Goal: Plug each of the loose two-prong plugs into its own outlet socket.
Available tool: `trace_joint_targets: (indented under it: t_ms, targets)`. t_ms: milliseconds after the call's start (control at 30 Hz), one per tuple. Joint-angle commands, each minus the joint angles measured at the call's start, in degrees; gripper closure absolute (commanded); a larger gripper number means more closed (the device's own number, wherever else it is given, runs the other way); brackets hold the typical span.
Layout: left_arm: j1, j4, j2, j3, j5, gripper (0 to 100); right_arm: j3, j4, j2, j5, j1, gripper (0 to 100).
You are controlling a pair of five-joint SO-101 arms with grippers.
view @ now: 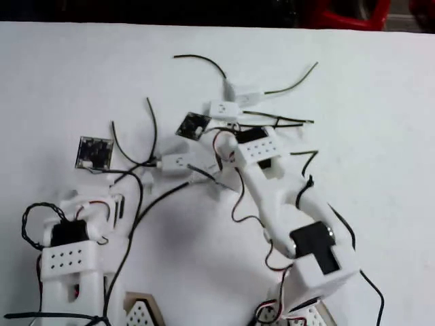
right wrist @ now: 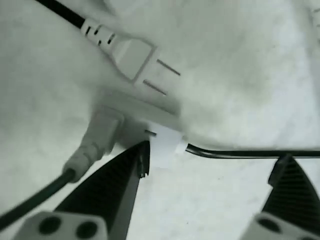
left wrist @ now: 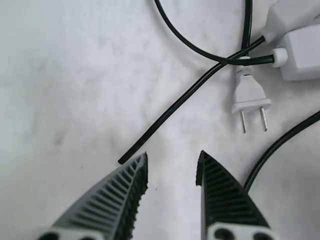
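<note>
Right gripper was recorded spread open and empty, one finger at, perhaps touching, an outlet block; a loose plug lay just beside the block, prongs not inserted. Left gripper was also open, empty, with a second plug near it. Risk judged: the light block could be shoved aside, or tangled cords dragged, during insertion. One cord end appeared seated in the block.

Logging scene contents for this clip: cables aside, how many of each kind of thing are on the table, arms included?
Arms: 2
White outlet sockets: at least 3
Loose two-prong plugs: 2
Total: at least 7
</note>
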Motion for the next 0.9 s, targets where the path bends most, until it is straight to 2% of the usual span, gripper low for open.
trace_joint_targets:
  t_ms: [0, 367, 467, 600, 767, 867]
  targets:
    - [-0.5, -1.5, -1.0, -0.4, -0.7, 83, -1.4, 0.2, 3.6, 1.7, -0.8, 63.3]
    - [-0.3, -1.5, -1.0, -0.4, -0.8, 83, -8.2, 15.8, 3.0, 1.3, -2.1, 63.3]
    - [-0.3, -1.5, -1.0, -0.4, -0.8, 83, -8.2, 17.6, -0.5, 1.1, -1.8, 63.3]
    - [-0.3, -1.4, -1.0, -0.4, -0.8, 83, -8.0, 20.6, -7.9, -3.1, -2.1, 63.3]
    - [-0.3, -1.4, -1.0, -0.4, -0.8, 83, -6.0, 20.4, -10.2, -4.3, -3.2, 63.3]
    - [-0.4, -1.2, -1.0, -0.4, -0.8, 83, -3.1, 15.8, -7.8, -4.3, -5.0, 63.3]
